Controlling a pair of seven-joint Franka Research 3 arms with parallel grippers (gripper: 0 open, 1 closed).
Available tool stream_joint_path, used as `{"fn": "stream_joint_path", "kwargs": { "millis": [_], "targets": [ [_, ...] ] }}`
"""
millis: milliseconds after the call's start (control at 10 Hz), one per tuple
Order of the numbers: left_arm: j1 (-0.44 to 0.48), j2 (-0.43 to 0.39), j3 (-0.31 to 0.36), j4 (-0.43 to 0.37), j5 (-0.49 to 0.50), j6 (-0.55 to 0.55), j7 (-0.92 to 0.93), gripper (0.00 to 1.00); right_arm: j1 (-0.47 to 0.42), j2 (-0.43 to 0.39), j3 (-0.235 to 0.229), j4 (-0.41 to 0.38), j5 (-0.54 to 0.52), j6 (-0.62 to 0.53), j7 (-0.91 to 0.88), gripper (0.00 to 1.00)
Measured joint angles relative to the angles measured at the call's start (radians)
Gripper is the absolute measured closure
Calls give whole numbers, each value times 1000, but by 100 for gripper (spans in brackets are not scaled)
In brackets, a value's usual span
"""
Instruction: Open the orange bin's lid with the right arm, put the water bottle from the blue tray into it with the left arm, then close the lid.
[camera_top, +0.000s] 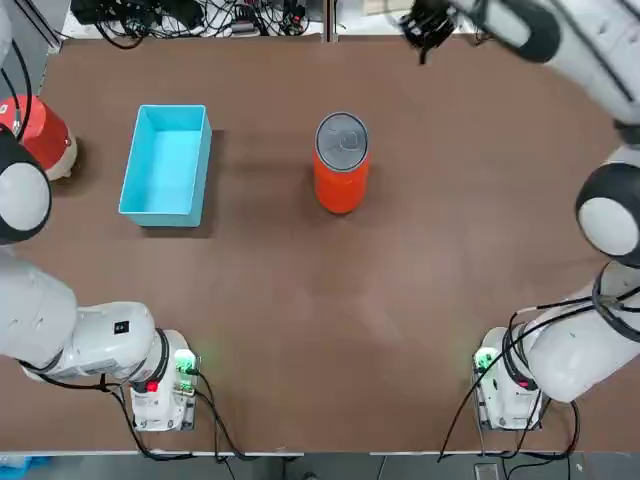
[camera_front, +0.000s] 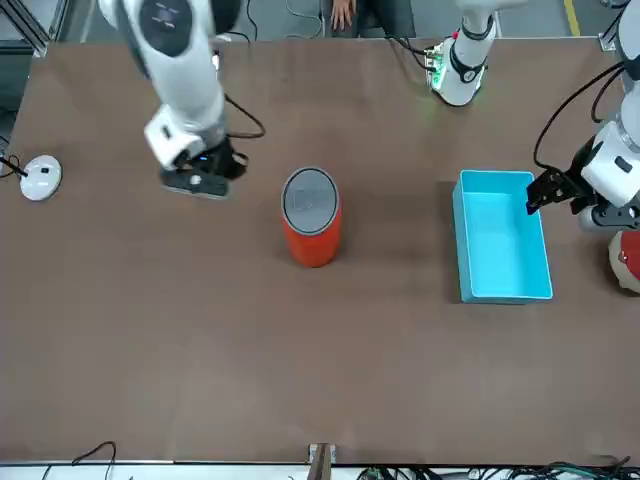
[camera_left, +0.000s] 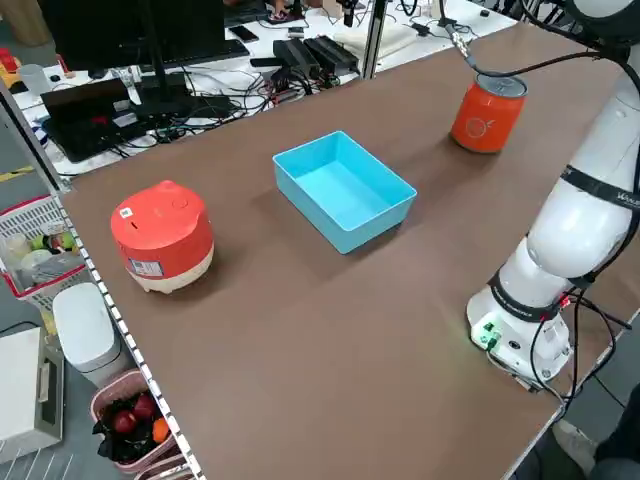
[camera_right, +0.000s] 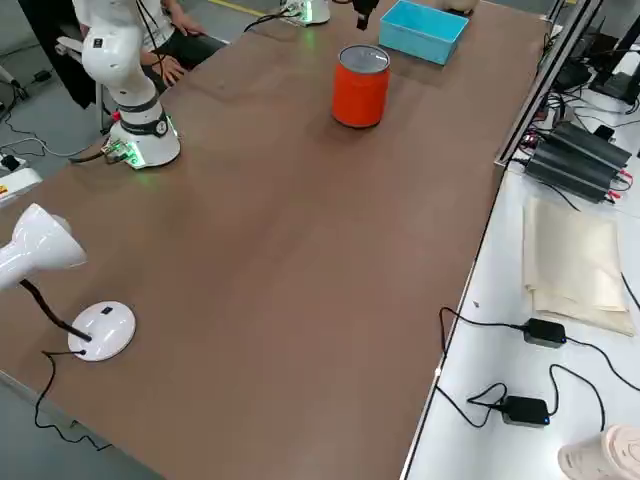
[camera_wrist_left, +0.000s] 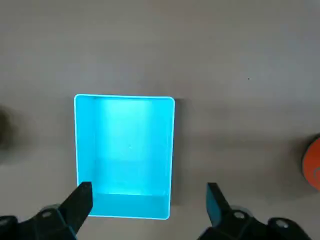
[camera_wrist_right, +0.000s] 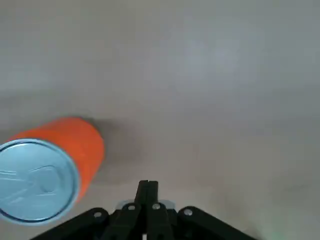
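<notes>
The orange bin stands upright mid-table, its grey lid flat on the rim. The blue tray to its left holds nothing; no water bottle is in view. My right gripper is shut and empty, high above the table to the right of the bin, and shows in the front view. My left gripper hangs open above the tray's outer side, and also shows in the front view by the tray.
A red-orange rounded appliance with a beige base sits at the table's left edge beside the tray. A white lamp base rests at the robot's right side. Cables and power bricks lie on the bench beyond the table's far edge.
</notes>
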Motion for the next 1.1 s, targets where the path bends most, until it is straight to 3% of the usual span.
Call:
{"fn": "stream_joint_path", "kwargs": {
  "millis": [600, 900, 1000, 1100],
  "targets": [
    [0, 0, 1, 0, 0, 0, 0, 0, -361, -123, -5, -38, 1, -51, -449, 96],
    [0, 0, 1, 0, 0, 0, 0, 0, -448, -162, -4, -72, 1, -34, -544, 92],
    [-1, 0, 1, 0, 0, 0, 0, 0, -458, -165, -4, -78, 1, -24, -558, 88],
    [-1, 0, 1, 0, 0, 0, -1, 0, -463, -166, -3, -86, 1, -4, -563, 73]
  ]
}}
